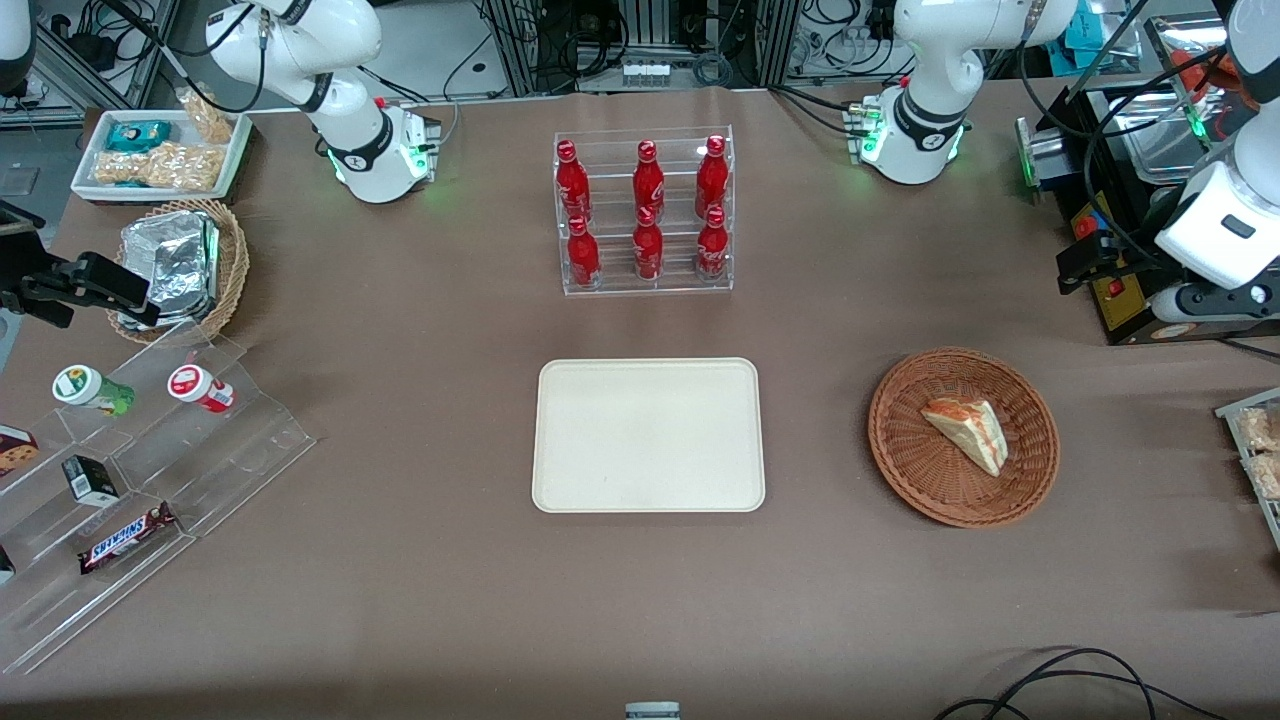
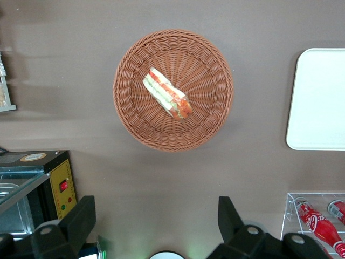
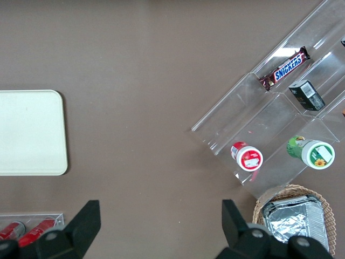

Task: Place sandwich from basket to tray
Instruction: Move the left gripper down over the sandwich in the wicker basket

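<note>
Jaws spread wide and holding nothing, the left arm's gripper (image 2: pixel 156 229) is hanging high above the bench (image 1: pixel 400 600), well clear of the basket (image 1: pixel 905 455) and not yet descending on it. The sandwich (image 1: pixel 967 432) is lying on its side near the middle of the basket, its orange-red and green filling edge showing in the left wrist view (image 2: pixel 166 93). The tray (image 1: pixel 648 435) is sitting bare beside the basket, toward the parked arm's end of the bench, with the rack of red bottles (image 1: pixel 645 210) standing farther from the front camera than the tray. By my reading, the task is only beginning: this is the approach step, with the pick still to be made. The next move is calling for the gripper to come over the wedge, turn so the jaws are straddling its narrow thickness rather than its length, and lower without catching the wicker rim.
</note>
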